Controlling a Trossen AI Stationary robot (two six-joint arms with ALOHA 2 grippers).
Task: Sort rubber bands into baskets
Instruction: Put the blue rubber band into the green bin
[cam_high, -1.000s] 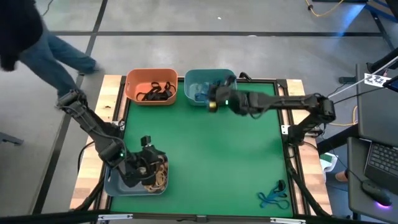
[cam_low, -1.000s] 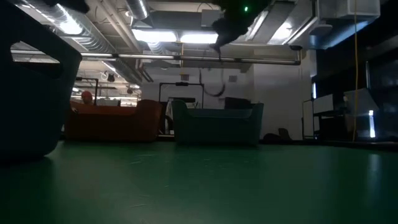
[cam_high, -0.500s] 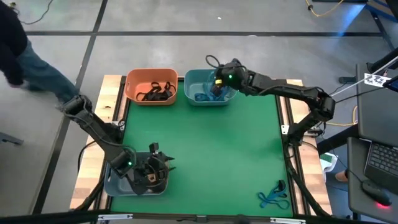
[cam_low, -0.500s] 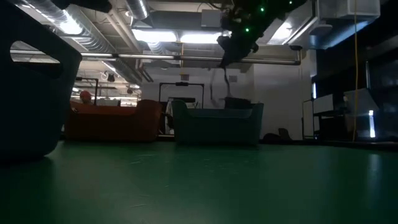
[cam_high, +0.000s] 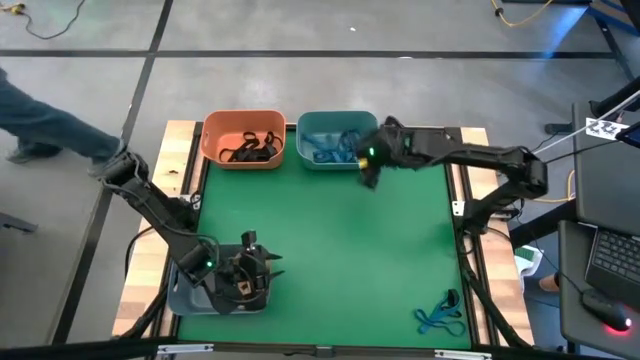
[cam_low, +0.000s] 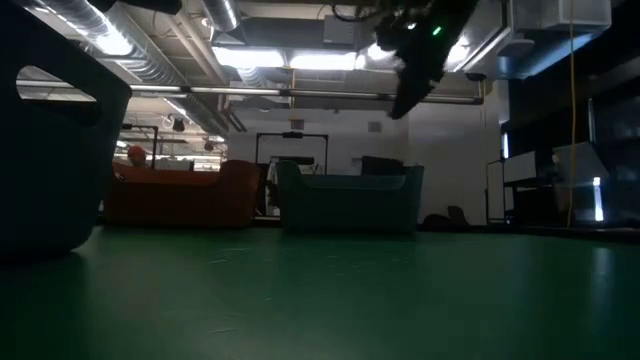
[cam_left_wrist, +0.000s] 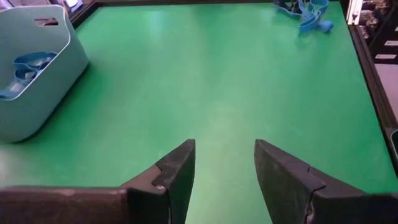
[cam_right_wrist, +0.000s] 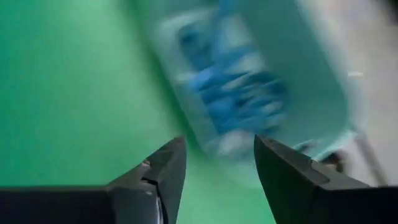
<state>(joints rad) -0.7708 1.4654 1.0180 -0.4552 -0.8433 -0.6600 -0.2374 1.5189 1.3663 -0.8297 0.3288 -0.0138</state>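
The orange basket (cam_high: 243, 140) holds black rubber bands, and the teal basket (cam_high: 335, 140) beside it holds blue ones (cam_right_wrist: 239, 93). My right gripper (cam_high: 368, 170) hangs open above the mat by the teal basket's near right corner, nothing between its fingers (cam_right_wrist: 214, 165). The grey-blue basket (cam_high: 190, 295) stands at the near left with tan bands in it. My left gripper (cam_high: 265, 262) hovers open over that basket's right end, empty (cam_left_wrist: 224, 168). A small heap of blue and black rubber bands (cam_high: 440, 318) lies on the mat at the near right.
The green mat (cam_high: 340, 250) lies bare between the baskets and the loose heap. A raised dark frame (cam_high: 462, 230) runs along the table's right edge. In the low view the right gripper (cam_low: 405, 90) hangs well above the teal basket (cam_low: 350, 200).
My right gripper carried a hanging band over the teal basket, let it go there, then swung toward the table's right and near side, tipping down. No band hangs from it now. My left gripper shifted slightly over the grey-blue basket early on, then kept still.
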